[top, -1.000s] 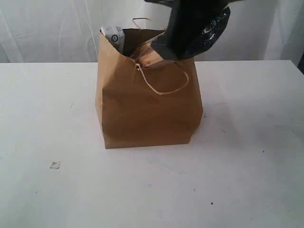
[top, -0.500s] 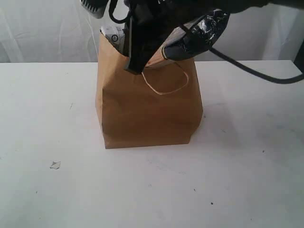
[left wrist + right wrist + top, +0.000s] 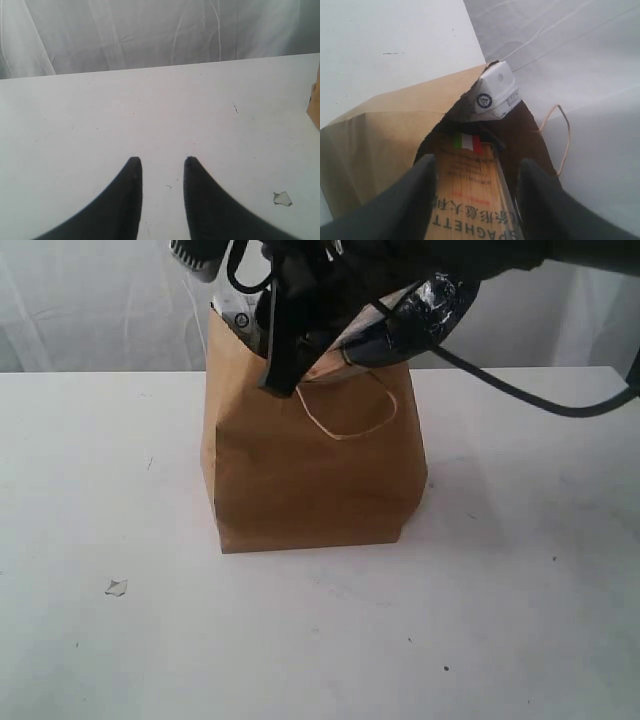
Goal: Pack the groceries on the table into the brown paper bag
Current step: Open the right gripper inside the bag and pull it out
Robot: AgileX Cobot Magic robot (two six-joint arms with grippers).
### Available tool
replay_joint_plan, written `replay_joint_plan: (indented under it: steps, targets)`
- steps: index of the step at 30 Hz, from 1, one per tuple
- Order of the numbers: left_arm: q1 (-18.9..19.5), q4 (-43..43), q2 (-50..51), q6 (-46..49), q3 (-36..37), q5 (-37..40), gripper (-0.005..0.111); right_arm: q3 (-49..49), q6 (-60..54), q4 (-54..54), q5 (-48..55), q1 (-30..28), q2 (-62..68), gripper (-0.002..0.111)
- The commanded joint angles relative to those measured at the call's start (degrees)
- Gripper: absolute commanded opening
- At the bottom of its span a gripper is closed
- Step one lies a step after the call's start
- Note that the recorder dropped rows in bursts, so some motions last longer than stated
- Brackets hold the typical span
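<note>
Over the mouth of the brown paper bag [image 3: 310, 480] hangs the right gripper [image 3: 477, 162], jaws parted and gripping nothing. The long navy-tan packet [image 3: 470, 200] stands inside the bag between its fingers, with a white carton [image 3: 495, 95] wedged in the corner beside it. The left gripper [image 3: 160, 160], spread and empty, hovers above the white surface [image 3: 150, 110] near a paper scrap [image 3: 282, 198].

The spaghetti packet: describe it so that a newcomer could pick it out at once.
On the white table stands a brown paper bag. Poking from its open mouth is the long spaghetti packet. Unlike the white package beside it, it shows straw-coloured pasta and a small Italian flag.
</note>
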Motion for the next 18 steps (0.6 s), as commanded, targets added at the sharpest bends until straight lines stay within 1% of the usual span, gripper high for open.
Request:
replay_joint_plan:
  steps: [1, 5, 10, 18]
  targets:
    - [0.22, -0.48, -0.26, -0.19, 0.13, 0.00, 0.035, -0.65, 0.96, -0.33, 0.62, -0.01, -0.08, 0.052]
    - [0.22, -0.48, -0.26, -0.19, 0.13, 0.00, 0.035, -1.59, 2.96, -0.66, 0.62, -0.01, -0.45, 0.052]
    - [0.22, -0.48, -0.26, -0.19, 0.13, 0.00, 0.035, -1.59, 8.51, -1.32, 0.62, -0.01, -3.01, 0.052]
    - [0.22, -0.48, -0.26, -0.19, 0.13, 0.00, 0.035, -0.94, 16.50, -1.72, 2.00, -0.01, -9.70, 0.052]
